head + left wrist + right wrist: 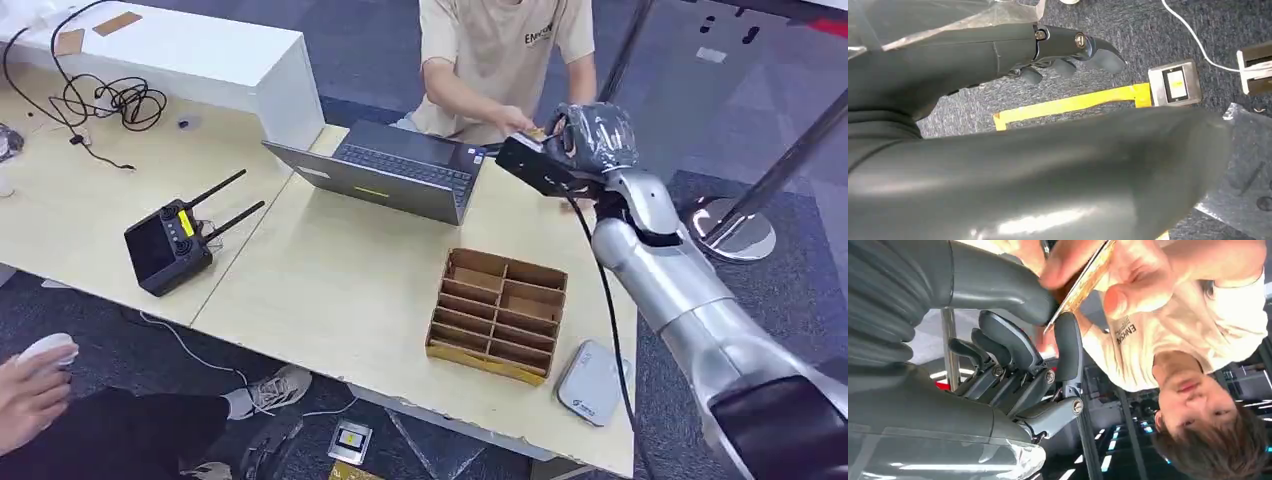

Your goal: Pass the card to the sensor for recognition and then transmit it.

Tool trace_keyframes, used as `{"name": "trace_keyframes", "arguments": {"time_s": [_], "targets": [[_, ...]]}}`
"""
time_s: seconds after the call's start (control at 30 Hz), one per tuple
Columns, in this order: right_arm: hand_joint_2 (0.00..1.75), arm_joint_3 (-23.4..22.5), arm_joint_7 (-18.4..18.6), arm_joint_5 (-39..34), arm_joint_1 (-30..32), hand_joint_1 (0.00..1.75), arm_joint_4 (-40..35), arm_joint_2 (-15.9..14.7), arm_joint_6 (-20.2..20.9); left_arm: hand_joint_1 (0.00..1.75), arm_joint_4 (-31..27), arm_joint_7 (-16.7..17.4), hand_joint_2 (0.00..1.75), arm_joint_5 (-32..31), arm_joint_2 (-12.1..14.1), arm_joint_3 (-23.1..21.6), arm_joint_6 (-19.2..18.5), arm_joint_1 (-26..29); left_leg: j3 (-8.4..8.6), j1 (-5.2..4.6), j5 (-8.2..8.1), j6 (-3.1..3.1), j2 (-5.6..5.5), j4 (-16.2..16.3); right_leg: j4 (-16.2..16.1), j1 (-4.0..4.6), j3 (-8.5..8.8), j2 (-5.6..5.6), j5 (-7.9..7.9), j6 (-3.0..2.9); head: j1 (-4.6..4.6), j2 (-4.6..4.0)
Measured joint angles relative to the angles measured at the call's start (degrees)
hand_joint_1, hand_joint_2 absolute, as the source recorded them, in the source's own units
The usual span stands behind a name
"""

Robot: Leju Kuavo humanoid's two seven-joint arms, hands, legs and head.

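One card (1083, 282), edge-on beyond the laptop (400, 175), sits pinched between right hand (1013, 335) thumb and finger, person's hand (1108, 275) gripping its far end.

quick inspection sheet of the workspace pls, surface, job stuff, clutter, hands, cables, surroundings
surface: pale wooden table, with a white box at its far left.
job's things: card pinched between the right hand's thumb and a finger, a person's hand also gripping it; grey sensor pad at the table's near right corner.
clutter: open laptop, black remote with two antennas, cardboard divider tray, its visible slots empty.
hands: right hand raised toward the person behind the laptop; left hand hangs over the carpet, holding nothing.
cables: black cable tangle at the far left; a black cable along the right arm.
surroundings: dark carpet, yellow floor tape, a metal post base, a second person's shoe.
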Motion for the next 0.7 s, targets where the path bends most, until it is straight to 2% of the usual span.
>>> {"name": "trace_keyframes", "arguments": {"time_s": [0.13,0.17,0.47,0.5,0.7], "targets": [[1.75,0.48,-0.57,-0.22,0.04,0.0,0.57,0.31,-1.31,0.0,0.0,0.0,0.0,-0.13,-0.02,-0.02,0.0,0.0,0.0,0.0,0.0,0.0,0.01,0.0,0.0,0.0,0.0,0.0,0.0,0.0,0.02,0.0],[0.0,0.59,-0.7,-0.42,0.04,0.0,0.66,0.35,-1.66,0.0,0.0,0.0,0.0,-0.15,-0.02,-0.04,0.0,0.01,0.0,0.0,0.0,0.0,0.01,0.0,0.0,0.0,0.0,0.0,0.0,0.0,0.0,0.0],[0.0,0.72,-1.88,-1.96,0.01,0.0,0.57,0.44,-4.28,0.0,0.0,-0.04,0.0,-0.15,-0.02,-0.04,0.09,0.08,-0.01,0.0,0.0,0.0,0.0,0.01,0.0,0.0,0.0,0.0,0.0,0.0,0.0,0.0],[0.0,0.5,-2.45,-2.8,-0.07,0.0,-0.31,0.35,-5.86,0.0,0.02,-0.07,0.0,-0.13,-0.02,-0.04,0.11,0.15,0.0,0.0,0.0,0.0,0.01,0.01,0.0,0.0,0.0,0.0,0.0,0.0,0.0,0.0],[0.0,-0.96,-1.47,-4.04,-0.08,0.0,-4.89,-0.89,-7.54,0.0,0.02,-0.13,0.0,0.17,0.0,-0.04,0.59,0.56,0.01,0.0,0.0,0.0,0.02,0.01,0.0,0.0,-0.02,0.0,0.0,0.0,0.02,0.0]]}}
